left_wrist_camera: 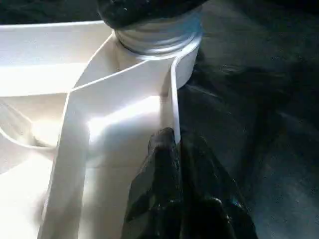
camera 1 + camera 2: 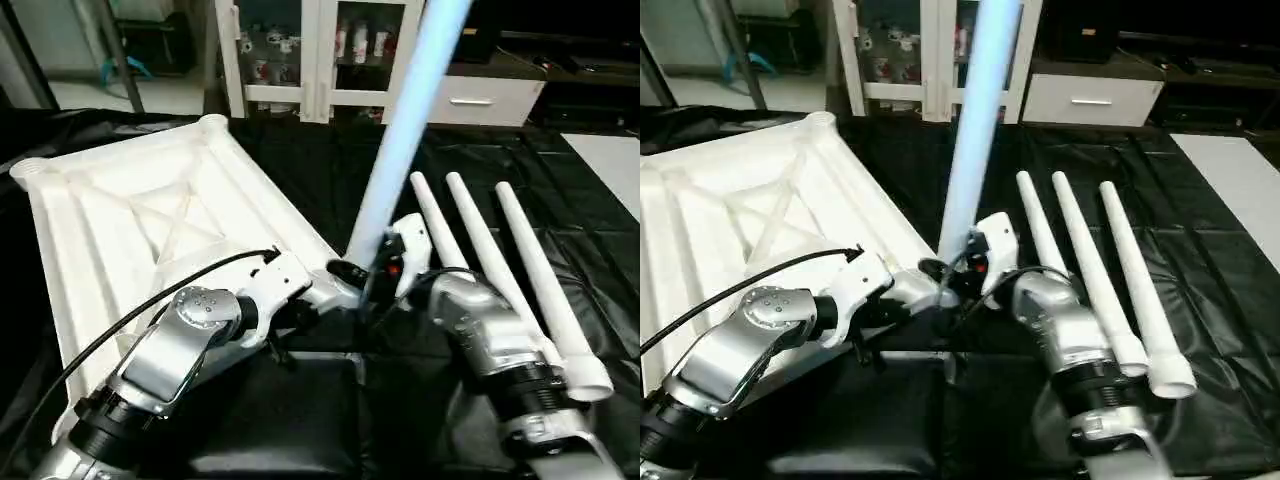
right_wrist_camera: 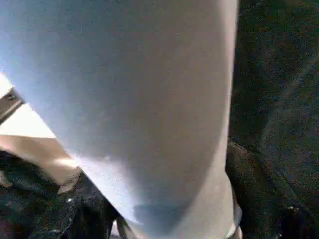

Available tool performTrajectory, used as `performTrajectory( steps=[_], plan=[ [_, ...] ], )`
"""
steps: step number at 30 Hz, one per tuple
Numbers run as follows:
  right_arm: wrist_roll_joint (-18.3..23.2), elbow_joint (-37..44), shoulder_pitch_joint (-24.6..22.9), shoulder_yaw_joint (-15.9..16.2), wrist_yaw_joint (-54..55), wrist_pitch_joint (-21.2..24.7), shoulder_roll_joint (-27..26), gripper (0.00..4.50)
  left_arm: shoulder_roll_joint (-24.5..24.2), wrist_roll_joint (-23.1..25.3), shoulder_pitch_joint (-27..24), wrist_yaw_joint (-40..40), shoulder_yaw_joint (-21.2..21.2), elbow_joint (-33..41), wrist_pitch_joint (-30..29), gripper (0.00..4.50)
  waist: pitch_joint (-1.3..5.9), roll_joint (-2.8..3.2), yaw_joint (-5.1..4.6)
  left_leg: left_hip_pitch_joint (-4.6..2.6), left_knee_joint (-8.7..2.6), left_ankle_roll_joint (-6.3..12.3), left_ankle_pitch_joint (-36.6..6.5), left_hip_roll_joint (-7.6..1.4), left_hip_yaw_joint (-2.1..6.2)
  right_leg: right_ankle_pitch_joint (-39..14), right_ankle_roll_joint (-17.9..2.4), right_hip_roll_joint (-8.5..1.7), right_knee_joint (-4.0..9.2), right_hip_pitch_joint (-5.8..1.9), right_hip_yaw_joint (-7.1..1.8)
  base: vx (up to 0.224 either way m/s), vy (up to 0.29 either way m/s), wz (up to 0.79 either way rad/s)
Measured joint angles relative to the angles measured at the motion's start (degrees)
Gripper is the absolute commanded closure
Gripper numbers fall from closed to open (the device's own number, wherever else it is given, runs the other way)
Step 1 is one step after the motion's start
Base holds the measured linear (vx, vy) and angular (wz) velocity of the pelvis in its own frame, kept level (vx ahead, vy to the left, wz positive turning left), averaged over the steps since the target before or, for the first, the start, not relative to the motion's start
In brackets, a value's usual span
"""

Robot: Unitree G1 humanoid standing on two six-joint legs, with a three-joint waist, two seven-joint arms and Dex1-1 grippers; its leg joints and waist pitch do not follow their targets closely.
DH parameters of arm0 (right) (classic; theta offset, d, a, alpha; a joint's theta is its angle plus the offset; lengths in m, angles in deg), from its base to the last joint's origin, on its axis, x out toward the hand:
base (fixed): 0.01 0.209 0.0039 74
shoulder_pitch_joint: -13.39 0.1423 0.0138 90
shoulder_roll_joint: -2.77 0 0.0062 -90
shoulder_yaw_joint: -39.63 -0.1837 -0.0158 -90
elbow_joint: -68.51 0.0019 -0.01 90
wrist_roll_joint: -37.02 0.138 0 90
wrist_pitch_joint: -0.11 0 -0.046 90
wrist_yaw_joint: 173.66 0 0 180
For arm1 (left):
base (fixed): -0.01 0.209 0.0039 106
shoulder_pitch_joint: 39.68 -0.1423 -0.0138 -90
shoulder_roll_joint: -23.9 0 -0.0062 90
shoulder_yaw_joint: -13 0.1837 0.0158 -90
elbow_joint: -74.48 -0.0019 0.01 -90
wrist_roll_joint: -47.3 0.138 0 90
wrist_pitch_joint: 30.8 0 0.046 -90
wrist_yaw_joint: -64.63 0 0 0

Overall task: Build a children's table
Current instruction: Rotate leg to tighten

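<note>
White leg [image 2: 405, 130] upright in tabletop [image 2: 120, 215] socket

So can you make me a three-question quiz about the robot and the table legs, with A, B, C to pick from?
1. Where is the upright leg standing?
A. In the tabletop's near corner socket
B. On the cabinet
C. Among the lying legs

2. How many legs lie on the black sheet?
A. One
B. Three
C. Five

3. What is the left gripper doing?
A. Hanging open in the air
B. Clamping the tabletop's edge wall
C. Holding a lying leg

Answers:
1 A, the leg rises from the corner of the tabletop nearest the robot, where the right gripper is, and the left wrist view shows a tube seated in the socket.
2 B, three white tubes lie side by side.
3 B, its black fingers straddle the thin white wall.
</note>
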State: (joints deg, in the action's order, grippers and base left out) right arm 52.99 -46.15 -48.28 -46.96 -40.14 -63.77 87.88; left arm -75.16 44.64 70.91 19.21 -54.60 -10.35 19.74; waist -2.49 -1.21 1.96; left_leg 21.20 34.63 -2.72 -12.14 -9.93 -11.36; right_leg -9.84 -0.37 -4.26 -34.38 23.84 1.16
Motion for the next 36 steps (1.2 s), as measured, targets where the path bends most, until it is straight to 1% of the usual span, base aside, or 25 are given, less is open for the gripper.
performTrajectory(
  steps=[3, 6, 11, 17, 22, 25, 28, 30, 32, 36],
  plan=[
    [1.5, 1.3, 0.3, 0.1, -3.2, 2.9, 2.3, 1.80, -0.8, -0.1, 0.1, -1.4, 0.2, 1.7, 0.3, 4.50, 0.00, -0.01, 0.31, -0.11, 0.01, -0.01, 0.0, 0.00, -0.04, 0.0, 0.0, -0.04, -0.04, -0.12, 0.01, 0.000, 0.000, 0.00],
    [1.7, 2.0, 0.5, 0.5, -5.2, 4.3, 3.9, 1.80, -1.0, -0.1, 0.2, -1.8, 0.7, 1.9, 1.1, 4.50, 0.03, -0.10, 0.21, -0.17, 0.09, -0.02, 0.0, -0.01, -0.03, 0.0, 0.0, -0.04, -0.08, -0.18, 0.00, 0.000, 0.000, 0.00],
    [1.7, 3.3, 0.6, 1.5, -7.4, 5.2, 5.7, 1.80, -1.5, -0.4, 0.0, -2.4, 1.2, 2.1, 2.2, 4.50, 0.04, -0.14, 0.21, -0.17, 0.15, -0.03, 0.0, -0.01, -0.02, 0.0, 0.0, -0.05, -0.12, -0.20, 0.00, 0.000, 0.000, 0.00],
    [1.5, 4.1, 0.2, 1.8, -7.3, 5.3, 5.7, 1.80, -1.6, -0.4, -0.1, -2.6, 1.5, 2.0, 2.3, 4.50, 0.02, -0.39, 0.22, -0.14, 0.15, -0.02, 0.0, -0.01, -0.02, 0.0, 0.0, -0.05, -0.12, -0.19, 0.00, 0.000, 0.000, 0.00],
    [0.0, 4.0, -1.7, 1.8, -4.4, 2.9, 3.0, 1.80, -1.9, 0.3, -0.7, -2.1, 1.6, 1.0, 2.2, 4.50, 0.06, -0.48, 0.08, -0.16, 0.17, -0.03, 0.0, -0.02, -0.02, 0.0, 0.0, -0.05, -0.13, -0.19, 0.00, 0.000, 0.000, 0.00],
    [-0.6, 2.5, -1.8, 1.9, -1.8, 0.9, 0.8, 1.80, -1.8, 0.7, -0.8, -1.1, 1.6, 0.3, 2.1, 4.50, 0.10, -0.55, -0.09, -0.22, 0.19, -0.04, 0.0, -0.02, -0.01, 0.0, 0.0, -0.05, -0.15, -0.23, -0.01, 0.000, 0.000, 0.00],
    [-1.2, -1.4, -1.0, 0.9, 4.7, -2.8, -2.9, 1.80, -0.9, 1.6, -0.5, 0.9, 0.8, -1.7, 2.0, 4.50, 0.32, -0.85, -0.76, -0.42, 0.18, -0.11, 0.1, -0.03, 0.01, -0.1, 0.1, -0.03, -0.21, -0.32, -0.01, 0.000, 0.000, 0.00],
    [-1.9, -3.9, -0.2, 0.1, 8.5, -5.0, -5.5, 1.81, -0.2, 2.1, -0.4, 2.1, 0.3, -2.8, 2.0, 4.50, 0.40, -0.99, -1.73, -0.69, 0.18, -0.12, 0.1, -0.03, 0.02, -0.2, 0.3, -0.03, -0.20, -0.54, -0.01, 0.000, 0.000, 0.00],
    [-2.0, -4.8, 0.0, -0.1, 9.7, -5.7, -6.1, 1.81, 0.1, 2.4, -0.4, 2.5, 0.2, -3.2, 2.0, 4.50, 0.42, -1.01, -2.01, -0.85, 0.18, -0.12, 0.1, -0.02, 0.07, -0.2, 0.4, -0.03, -0.07, -0.71, 0.00, 0.000, 0.000, 0.00],
    [-2.2, -5.2, 0.0, -0.2, 10.0, -6.5, -6.5, 1.81, 0.1, 2.4, -0.5, 2.8, 0.2, -3.2, 2.1, 4.50, 0.47, -1.09, -2.51, -0.82, 0.18, -0.12, 0.1, -0.01, 0.08, -0.3, 0.5, -0.03, 0.04, -0.75, 0.00, 0.000, 0.000, 0.00]
  ],
)
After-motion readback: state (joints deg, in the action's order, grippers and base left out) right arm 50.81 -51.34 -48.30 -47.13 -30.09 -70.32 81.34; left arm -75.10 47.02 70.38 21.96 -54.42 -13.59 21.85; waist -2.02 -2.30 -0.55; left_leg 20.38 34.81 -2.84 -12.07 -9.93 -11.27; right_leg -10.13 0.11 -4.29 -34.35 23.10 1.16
